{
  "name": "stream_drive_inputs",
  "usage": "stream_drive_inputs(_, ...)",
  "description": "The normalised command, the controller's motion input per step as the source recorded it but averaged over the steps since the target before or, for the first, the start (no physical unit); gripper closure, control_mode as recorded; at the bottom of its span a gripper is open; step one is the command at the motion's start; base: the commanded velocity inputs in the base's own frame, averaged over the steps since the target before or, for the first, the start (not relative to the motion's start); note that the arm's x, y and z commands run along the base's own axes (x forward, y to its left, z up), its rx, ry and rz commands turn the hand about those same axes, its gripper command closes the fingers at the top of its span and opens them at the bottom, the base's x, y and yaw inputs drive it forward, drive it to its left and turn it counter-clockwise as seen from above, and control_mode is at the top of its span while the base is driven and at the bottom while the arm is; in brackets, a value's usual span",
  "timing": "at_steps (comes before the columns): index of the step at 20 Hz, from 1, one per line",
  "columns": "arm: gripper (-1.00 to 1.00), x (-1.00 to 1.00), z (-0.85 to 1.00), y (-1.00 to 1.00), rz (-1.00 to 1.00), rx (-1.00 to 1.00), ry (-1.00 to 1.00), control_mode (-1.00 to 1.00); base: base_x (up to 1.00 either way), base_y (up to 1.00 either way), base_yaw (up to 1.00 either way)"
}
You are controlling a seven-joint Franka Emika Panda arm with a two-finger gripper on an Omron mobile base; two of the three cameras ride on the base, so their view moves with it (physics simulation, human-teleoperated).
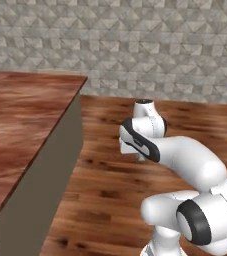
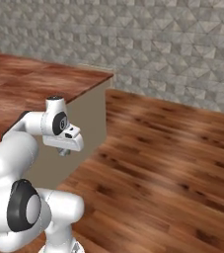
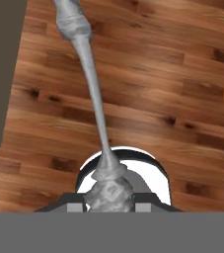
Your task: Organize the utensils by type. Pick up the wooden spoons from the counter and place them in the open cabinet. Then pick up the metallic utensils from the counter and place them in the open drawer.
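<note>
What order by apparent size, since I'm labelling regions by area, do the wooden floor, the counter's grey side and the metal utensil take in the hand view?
1. wooden floor, by far.
2. counter's grey side and metal utensil: about alike in area, the utensil being close to the camera, so unranked.

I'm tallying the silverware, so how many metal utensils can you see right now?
1. A silver utensil is clamped in the gripper, hanging over the wood floor beside the counter. No others show on the visible counter; more may lie out of frame.
</note>
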Motion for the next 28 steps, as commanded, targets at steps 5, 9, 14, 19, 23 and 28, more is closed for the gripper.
stream_drive_inputs(5, 1.0, 0.0, 0.0, 0.0, 0.0, 0.0, 0.0, 1.0, 0.74, -0.5, -0.13)
stream_drive_inputs(9, 1.0, 0.0, 0.0, 0.0, 0.0, 0.0, 0.0, 1.0, 0.93, -0.33, -0.09)
stream_drive_inputs(14, 1.0, 0.0, 0.0, 0.0, 0.0, 0.0, 0.0, 1.0, 1.0, -0.24, -0.01)
stream_drive_inputs(19, 1.0, 0.0, 0.0, 0.0, 0.0, 0.0, 0.0, 1.0, 1.0, -0.36, 0.0)
stream_drive_inputs(23, 1.0, 0.0, 0.0, 0.0, 0.0, 0.0, 0.0, 1.0, 1.0, -0.42, 0.0)
stream_drive_inputs(28, 1.0, 0.0, 0.0, 0.0, 0.0, 0.0, 0.0, 1.0, 1.0, -0.32, 0.04)
